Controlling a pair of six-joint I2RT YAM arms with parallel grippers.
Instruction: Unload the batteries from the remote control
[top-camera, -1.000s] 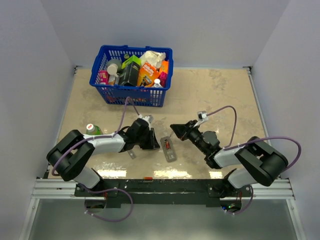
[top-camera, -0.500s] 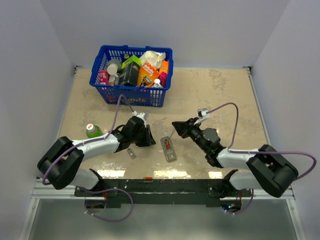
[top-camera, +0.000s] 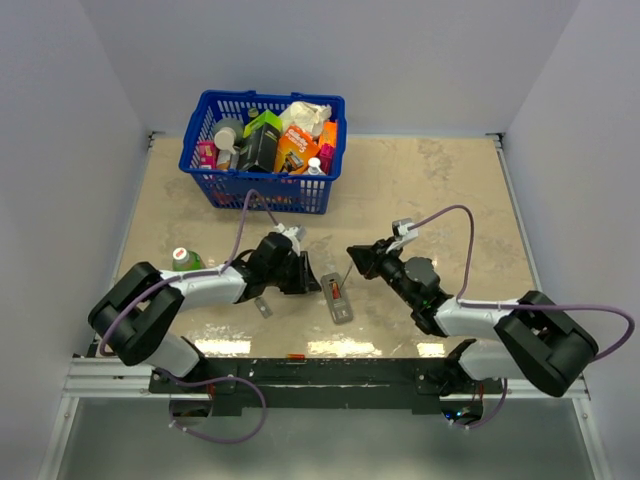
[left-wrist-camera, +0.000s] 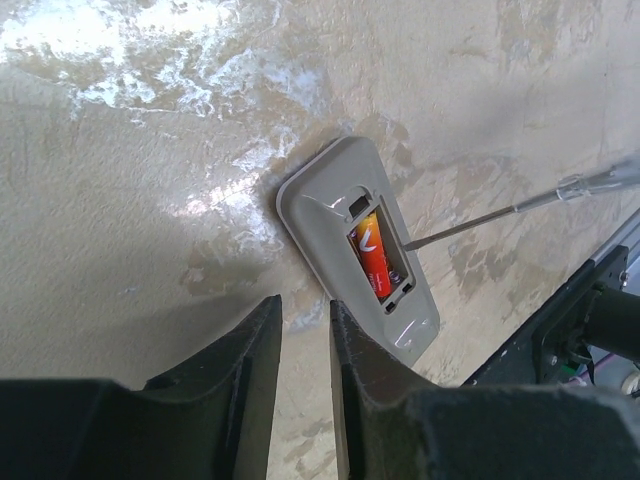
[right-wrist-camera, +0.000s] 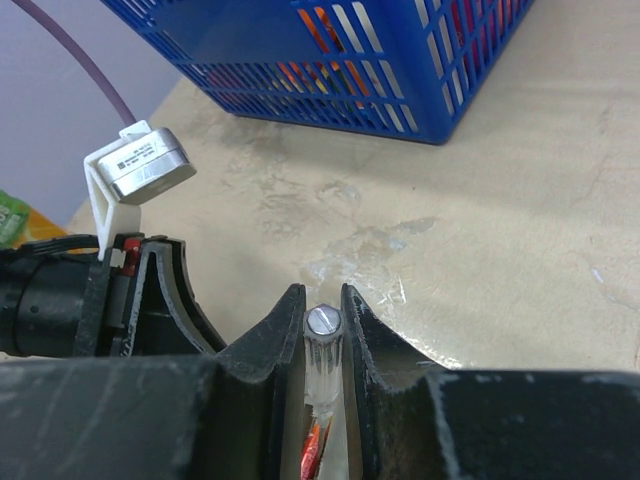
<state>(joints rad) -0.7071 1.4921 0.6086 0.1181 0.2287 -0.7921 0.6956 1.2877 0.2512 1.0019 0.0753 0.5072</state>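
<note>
The grey remote control (top-camera: 338, 298) (left-wrist-camera: 330, 210) lies back up at the table's near middle, its battery recess uncovered. One red-orange battery (left-wrist-camera: 372, 257) sits in the recess; another lies loose near the table's front edge. My left gripper (top-camera: 311, 281) (left-wrist-camera: 303, 322) hovers just left of the remote, open by a narrow gap, nothing between its fingers. My right gripper (top-camera: 353, 257) (right-wrist-camera: 323, 298) is shut on the clear handle of a thin grey tool (right-wrist-camera: 323, 335). The tool's shaft (left-wrist-camera: 470, 221) slants down to the recess edge beside the battery.
A small grey cover piece (top-camera: 263, 306) lies left of the remote, under the left arm. A green bottle (top-camera: 183, 259) stands at the left. A blue basket (top-camera: 205, 160) (right-wrist-camera: 400, 110) full of packages stands at the back left.
The left gripper drew back to the left, then came back close to the remote. The right arm moved a little and its gripper shifted slightly right, still holding the tool.
</note>
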